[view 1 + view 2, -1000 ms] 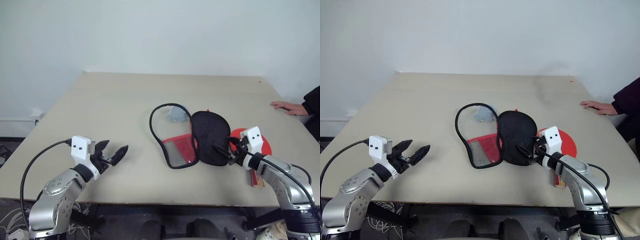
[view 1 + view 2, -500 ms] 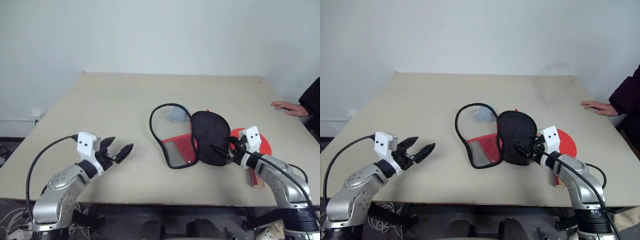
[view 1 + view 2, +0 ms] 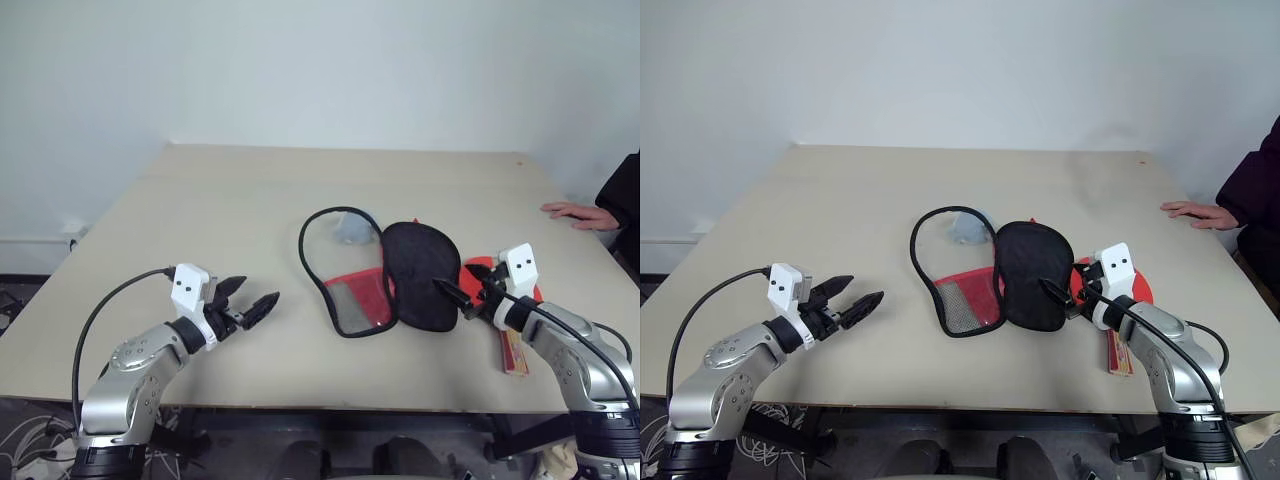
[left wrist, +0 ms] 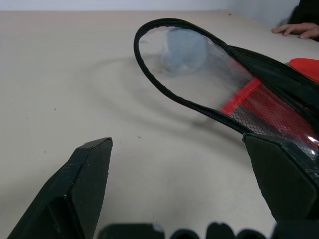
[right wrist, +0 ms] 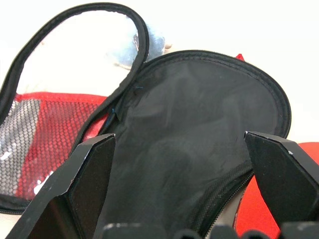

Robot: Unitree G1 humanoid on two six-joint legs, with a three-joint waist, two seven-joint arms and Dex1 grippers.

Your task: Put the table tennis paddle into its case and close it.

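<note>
The case lies unzipped in the middle of the table, its black-lined half (image 3: 420, 275) to the right and its clear and red mesh half (image 3: 347, 285) with a black rim to the left. The table tennis paddle lies just right of the case, its red face (image 3: 1137, 288) partly behind my right gripper and its wooden handle (image 3: 515, 355) pointing at the near edge. My right gripper (image 3: 452, 280) hovers open at the black half's right edge, nothing between its fingers (image 5: 82, 184). My left gripper (image 3: 258, 292) is open and empty over bare table, well left of the case.
A small grey fuzzy lump (image 3: 353, 228) sits under the clear flap at the case's far end. A person's hand (image 3: 575, 211) rests on the table's far right edge, with a dark sleeve beside it. The tan table (image 3: 230, 200) stretches wide to the left and the back.
My left gripper has moved to the right, nearer the case, staying open. The right gripper has barely shifted and stays open.
</note>
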